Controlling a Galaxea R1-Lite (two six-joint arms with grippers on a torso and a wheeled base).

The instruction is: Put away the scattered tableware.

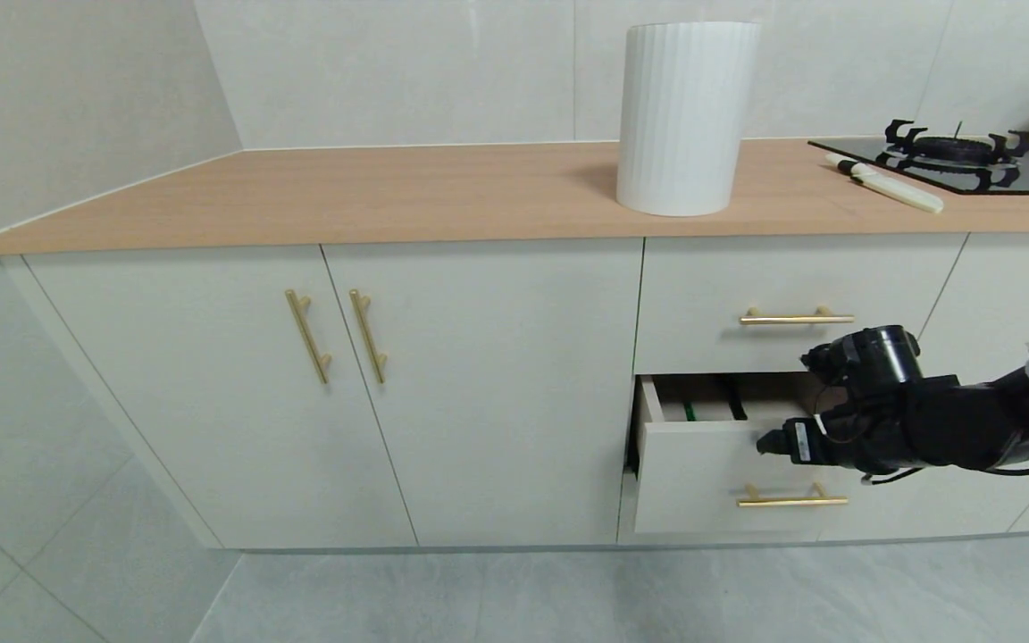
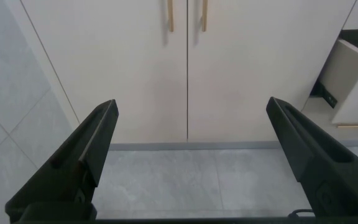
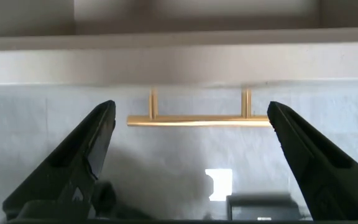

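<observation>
Both spread, left pincer (image 2: 191, 102), right pincer (image 3: 190, 106) at pulled-out drawer (image 1: 702, 473), knife (image 1: 890, 187) diagonal on counter (image 1: 389, 192), blade pointing front-right

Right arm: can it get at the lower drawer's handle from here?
Probably yes. The right gripper hangs open just in front of the partly open lower drawer, and its wrist view shows the gold handle straight ahead with nothing in between.

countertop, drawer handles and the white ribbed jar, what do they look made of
Countertop: wood or wood-look laminate, matte, even tan with faint grain. Drawer handles: likely metal, gold satin sheen on thin bars. White ribbed jar: matte ceramic or plastic, fine vertical ridges; which one is unclear.
</observation>
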